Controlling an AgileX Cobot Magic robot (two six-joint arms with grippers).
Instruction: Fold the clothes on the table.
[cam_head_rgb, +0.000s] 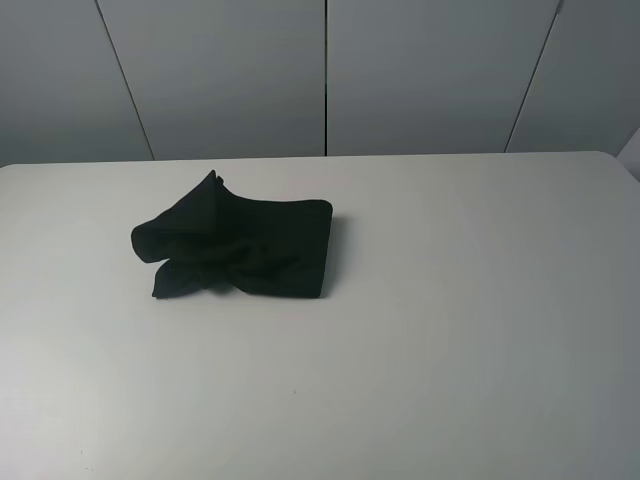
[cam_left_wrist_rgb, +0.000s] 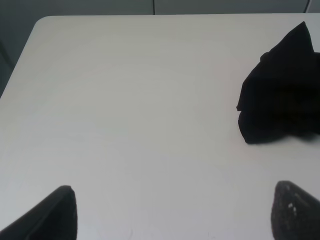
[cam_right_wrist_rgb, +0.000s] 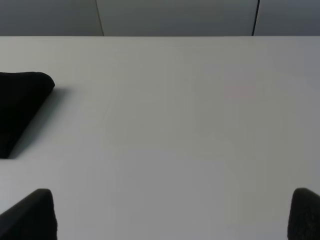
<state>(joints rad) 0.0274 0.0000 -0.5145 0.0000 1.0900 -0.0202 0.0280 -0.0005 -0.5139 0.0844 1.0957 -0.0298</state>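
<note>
Shirt (cam_head_rgb: 240, 250) sits left of centre on the table (cam_head_rgb: 450, 350), bunched into a compact black bundle, and neither arm shows in the high view. One end of the bundle looks tidy, a straight squared edge on the right; the other end is rumpled, with a peak of cloth poking up toward the wall and a loose flap splayed at the near left corner. No print shows, so the chest is likely tucked inside.

Left gripper (cam_left_wrist_rgb: 172, 215) hovers over bare table, fingers (cam_left_wrist_rgb: 55, 215) spread wide, nothing between them, shirt (cam_left_wrist_rgb: 280, 95) off to one side and well clear. Right gripper (cam_right_wrist_rgb: 170, 215) is the same story: fingers (cam_right_wrist_rgb: 30, 215) wide apart, empty, with only the neat corner of the shirt (cam_right_wrist_rgb: 22, 105) at the edge of its view.

Both arms pulled back and open suggests the cloth has been let go on purpose. My read: folding is mostly done, or it's a pause before tidying that messy left end. If another move comes, the left arm is nearer the loose flap, and soft fabric there could easily spring back open.
</note>
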